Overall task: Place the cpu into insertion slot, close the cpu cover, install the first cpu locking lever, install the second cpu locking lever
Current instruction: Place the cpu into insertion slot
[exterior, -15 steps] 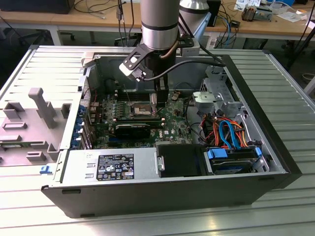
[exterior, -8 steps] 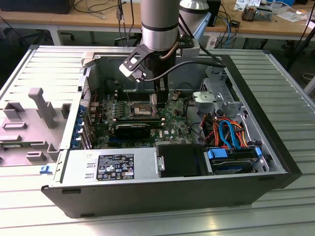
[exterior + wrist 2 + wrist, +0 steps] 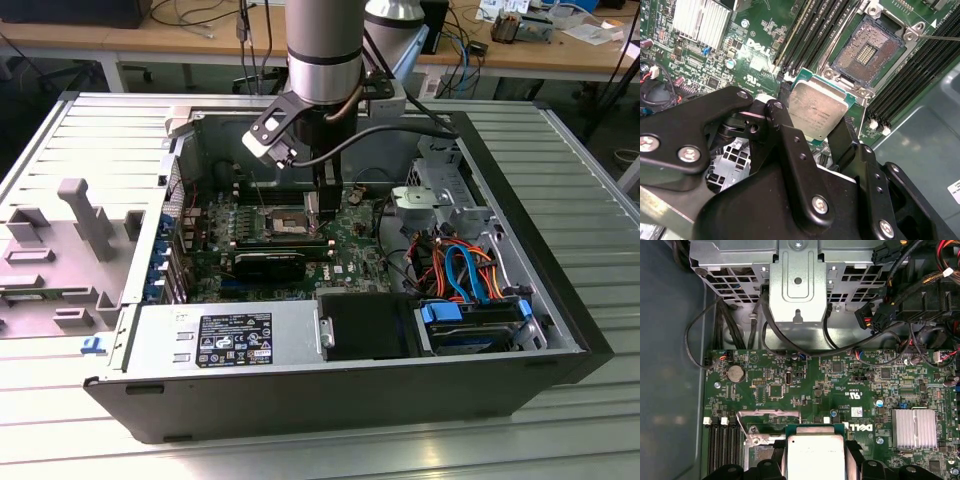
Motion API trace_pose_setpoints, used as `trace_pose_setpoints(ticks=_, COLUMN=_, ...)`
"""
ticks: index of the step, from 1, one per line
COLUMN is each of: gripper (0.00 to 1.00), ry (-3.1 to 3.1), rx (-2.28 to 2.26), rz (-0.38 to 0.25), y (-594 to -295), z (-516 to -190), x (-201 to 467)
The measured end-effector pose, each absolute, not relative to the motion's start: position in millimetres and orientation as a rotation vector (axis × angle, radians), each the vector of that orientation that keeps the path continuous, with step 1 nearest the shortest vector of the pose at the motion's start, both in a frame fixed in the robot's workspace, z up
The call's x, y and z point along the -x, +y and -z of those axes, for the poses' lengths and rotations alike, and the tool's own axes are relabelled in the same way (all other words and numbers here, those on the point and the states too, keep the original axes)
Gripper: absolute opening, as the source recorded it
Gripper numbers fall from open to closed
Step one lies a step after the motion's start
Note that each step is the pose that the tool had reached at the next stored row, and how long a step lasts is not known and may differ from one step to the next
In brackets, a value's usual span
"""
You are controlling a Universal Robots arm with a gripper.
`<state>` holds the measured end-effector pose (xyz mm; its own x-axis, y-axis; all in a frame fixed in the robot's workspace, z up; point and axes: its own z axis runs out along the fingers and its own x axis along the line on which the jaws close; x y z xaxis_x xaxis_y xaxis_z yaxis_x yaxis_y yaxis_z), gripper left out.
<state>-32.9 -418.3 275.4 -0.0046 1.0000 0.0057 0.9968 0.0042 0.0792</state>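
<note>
My gripper (image 3: 815, 131) is shut on the cpu (image 3: 817, 111), a flat square chip with a dull silver top, pinched by its two edges between black fingers (image 3: 781, 116). In the second wrist view the chip hangs above the green board, just off one corner of the insertion slot (image 3: 867, 52). The slot's dark, gold-tinted centre lies bare, so the cpu cover is off it. The first wrist view has the cpu (image 3: 815, 456) in the same grip, with a silver frame bar (image 3: 768, 414) beside it. In the exterior view the gripper (image 3: 323, 208) is down inside the case, right beside the slot (image 3: 285, 222).
Long black memory slots (image 3: 812, 25) flank the socket. A thin wire lever (image 3: 940, 37) sticks out past it. A finned heatsink (image 3: 915, 428), a metal bracket (image 3: 797, 285) and cable bundles (image 3: 460, 265) crowd the open case (image 3: 560, 270). A grey fixture (image 3: 85, 215) stands on the exterior view's left.
</note>
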Motion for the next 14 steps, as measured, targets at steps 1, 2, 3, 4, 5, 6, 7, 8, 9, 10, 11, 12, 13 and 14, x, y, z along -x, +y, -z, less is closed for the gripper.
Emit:
trace_pose_setpoints(ticks=1, gripper=0.55, ry=2.189, rx=-2.179, rz=-0.093, y=-418.3, z=-275.3, x=32.9)
trace_pose_setpoints(ticks=2, gripper=0.55, ry=2.189, rx=-2.179, rz=-0.093, y=-419.4, z=-274.6, x=32.9)
trace_pose_setpoints(ticks=3, gripper=0.55, ry=2.188, rx=-2.179, rz=-0.093, y=-419.9, z=-273.6, x=32.9)
trace_pose_setpoints(ticks=4, gripper=0.55, ry=2.189, rx=-2.179, rz=-0.093, y=-419.9, z=-273.5, x=32.9)
trace_pose_setpoints(ticks=5, gripper=0.55, ry=2.189, rx=-2.179, rz=-0.093, y=-419.9, z=-273.3, x=32.9)
trace_pose_setpoints(ticks=6, gripper=0.55, ry=2.188, rx=-2.179, rz=-0.093, y=-419.9, z=-273.2, x=32.9)
trace_pose_setpoints(ticks=7, gripper=0.55, ry=2.189, rx=-2.179, rz=-0.093, y=-419.9, z=-273.1, x=32.9)
trace_pose_setpoints(ticks=8, gripper=0.55, ry=2.189, rx=-2.179, rz=-0.093, y=-420.0, z=-273.0, x=32.9)
trace_pose_setpoints(ticks=9, gripper=0.55, ry=2.189, rx=-2.179, rz=-0.093, y=-420.0, z=-272.9, x=32.9)
trace_pose_setpoints(ticks=10, gripper=0.55, ry=2.189, rx=-2.179, rz=-0.093, y=-420.0, z=-272.8, x=32.9)
trace_pose_setpoints(ticks=11, gripper=0.55, ry=2.189, rx=-2.179, rz=-0.093, y=-420.0, z=-272.6, x=32.9)
trace_pose_setpoints(ticks=12, gripper=0.55, ry=2.189, rx=-2.179, rz=-0.093, y=-420.0, z=-272.5, x=32.9)
trace_pose_setpoints(ticks=13, gripper=0.55, ry=2.188, rx=-2.179, rz=-0.093, y=-420.0, z=-272.3, x=32.9)
trace_pose_setpoints(ticks=14, gripper=0.55, ry=2.189, rx=-2.179, rz=-0.093, y=-420.1, z=-271.9, x=32.9)
